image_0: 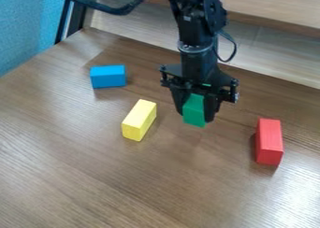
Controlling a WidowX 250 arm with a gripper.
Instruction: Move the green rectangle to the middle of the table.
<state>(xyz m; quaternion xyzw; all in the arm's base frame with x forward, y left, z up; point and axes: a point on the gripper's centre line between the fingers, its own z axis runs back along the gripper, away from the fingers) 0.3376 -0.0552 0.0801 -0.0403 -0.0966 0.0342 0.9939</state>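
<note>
The black gripper (195, 115) hangs down right of the view's centre, shut on the green rectangular block (194, 111). One finger is on each side of the block, and its upper part is partly hidden by the gripper. The block's lower end hangs clear of the wooden table (143, 185). It is held between the yellow block and the red block, nearer to the yellow one.
A yellow block (139, 120) lies left of the gripper, and a blue block (107, 76) is farther back on the left. On the right rests a red block (269, 142). A wooden ledge (275, 19) runs along the back.
</note>
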